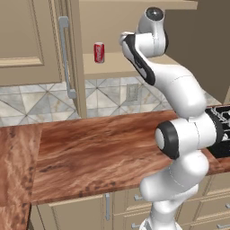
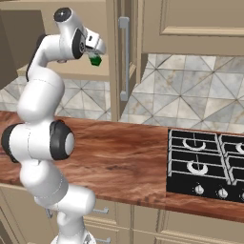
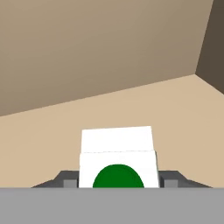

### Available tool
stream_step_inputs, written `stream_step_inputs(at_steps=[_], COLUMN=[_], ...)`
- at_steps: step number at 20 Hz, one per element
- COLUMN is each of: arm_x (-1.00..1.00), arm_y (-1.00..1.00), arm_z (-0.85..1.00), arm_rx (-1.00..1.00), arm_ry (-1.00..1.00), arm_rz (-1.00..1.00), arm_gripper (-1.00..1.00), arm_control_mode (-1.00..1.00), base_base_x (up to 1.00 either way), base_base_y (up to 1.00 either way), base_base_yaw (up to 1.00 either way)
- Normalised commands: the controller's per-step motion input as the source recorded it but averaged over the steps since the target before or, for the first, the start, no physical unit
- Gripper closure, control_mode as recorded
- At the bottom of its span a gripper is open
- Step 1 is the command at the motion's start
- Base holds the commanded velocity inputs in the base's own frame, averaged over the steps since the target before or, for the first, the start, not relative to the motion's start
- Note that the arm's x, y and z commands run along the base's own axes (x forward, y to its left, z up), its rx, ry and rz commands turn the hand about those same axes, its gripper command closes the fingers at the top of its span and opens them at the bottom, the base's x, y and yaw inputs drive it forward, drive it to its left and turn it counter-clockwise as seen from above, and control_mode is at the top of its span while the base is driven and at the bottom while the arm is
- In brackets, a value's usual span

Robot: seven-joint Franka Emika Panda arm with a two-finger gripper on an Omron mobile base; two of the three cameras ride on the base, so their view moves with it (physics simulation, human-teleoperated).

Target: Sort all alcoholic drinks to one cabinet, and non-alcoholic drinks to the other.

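Note:
My gripper [image 2: 96, 56] reaches into the open wall cabinet [image 1: 112, 67] and is shut on the green-and-white carton [image 2: 95, 60]. In the hand view the carton [image 3: 117, 157] sits between the two dark fingertips [image 3: 66, 180], with the tan shelf [image 3: 175, 113] and back wall beyond it. The carton hangs close above the shelf; I cannot tell whether it touches. A red soda can [image 1: 99, 52] stands upright on the same shelf, to the left of the hand. The cabinet's door [image 1: 72, 54] stands open, with its grey bar handle [image 1: 65, 58] facing me.
A second cabinet [image 1: 22, 40] at the left is closed, and another closed door [image 2: 190, 24] is at the upper right. A black stove top [image 2: 205, 167] is set into the wooden counter [image 1: 99, 148] on the right. Drawers run below the counter.

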Motion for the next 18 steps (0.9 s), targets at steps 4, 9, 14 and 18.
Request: stream_step_inputs(at_steps=[4,9,14,18], arm_x=[0.32,0.05,0.06,0.22], arm_y=[-0.01,-0.03,-0.09,-0.13], arm_z=[-0.11,0.00,-0.02,-0.09], arm_rx=[0.04,0.05,0.05,0.02], arm_ry=[0.00,0.00,0.00,0.00], arm_rz=[-0.04,-0.01,0.00,0.00], arm_gripper=[-1.00,-1.00,-1.00,-1.00], arm_control_mode=[-1.00,-1.00,-1.00,-1.00], base_base_x=[0.00,0.00,0.00,0.00], base_base_y=[0.00,0.00,0.00,0.00], base_base_yaw=[0.00,0.00,0.00,0.00])
